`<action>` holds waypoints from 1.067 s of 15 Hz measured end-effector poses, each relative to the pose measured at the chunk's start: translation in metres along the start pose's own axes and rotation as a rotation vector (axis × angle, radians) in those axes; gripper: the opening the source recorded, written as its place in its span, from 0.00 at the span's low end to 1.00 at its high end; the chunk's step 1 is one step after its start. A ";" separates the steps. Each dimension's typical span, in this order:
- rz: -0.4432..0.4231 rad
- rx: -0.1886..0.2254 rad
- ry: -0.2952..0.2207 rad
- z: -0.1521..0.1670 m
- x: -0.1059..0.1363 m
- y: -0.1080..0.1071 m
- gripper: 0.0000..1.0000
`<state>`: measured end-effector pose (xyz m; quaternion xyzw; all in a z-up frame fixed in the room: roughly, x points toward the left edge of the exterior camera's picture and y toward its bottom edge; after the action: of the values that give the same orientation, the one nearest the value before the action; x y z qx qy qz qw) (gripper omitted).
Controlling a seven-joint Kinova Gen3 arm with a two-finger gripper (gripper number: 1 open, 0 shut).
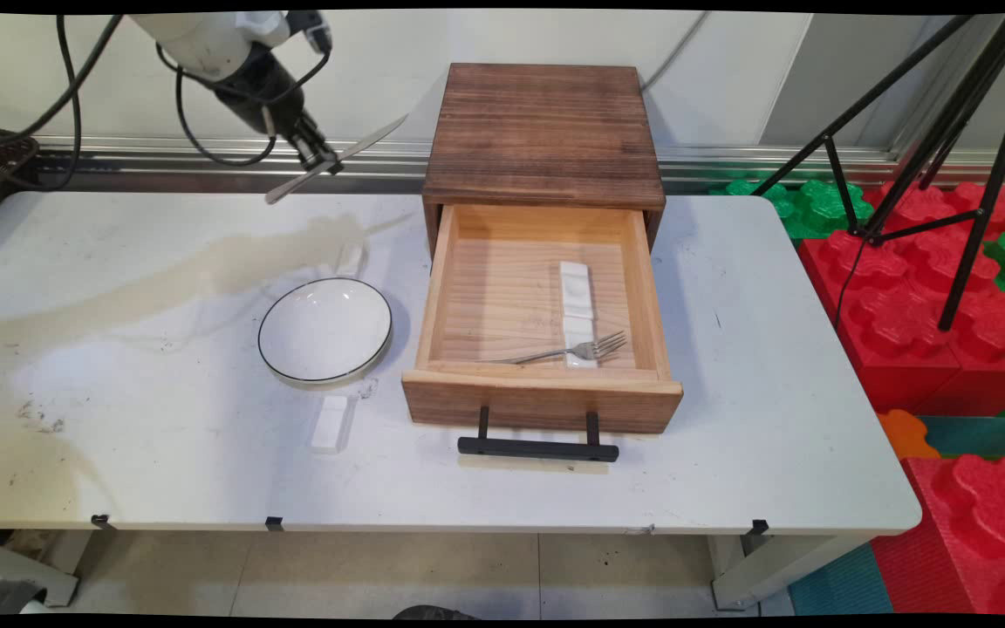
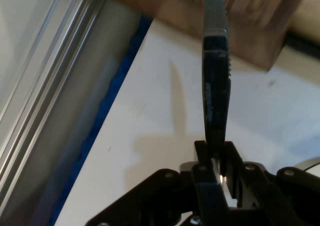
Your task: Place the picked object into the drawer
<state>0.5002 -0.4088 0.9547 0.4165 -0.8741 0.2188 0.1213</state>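
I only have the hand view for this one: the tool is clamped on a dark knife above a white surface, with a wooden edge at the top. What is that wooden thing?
Observer: It is a wooden box on the table, with its drawer pulled out toward the near side.
Operator: Is anything in the drawer?
Observer: A fork lies inside it, its tines resting on a white cutlery rest.
Operator: What else stands near the tool?
Observer: In the main view the tool holds the knife in the air left of the box, and a white bowl sits on the table below it, beside the drawer.
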 end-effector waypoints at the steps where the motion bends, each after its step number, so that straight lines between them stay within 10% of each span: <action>1: 0.016 -0.005 0.015 -0.004 0.008 0.006 0.00; 16: 0.205 -0.137 0.194 0.002 0.119 0.086 0.00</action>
<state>0.3583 -0.4424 0.9755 0.2925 -0.9091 0.2090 0.2102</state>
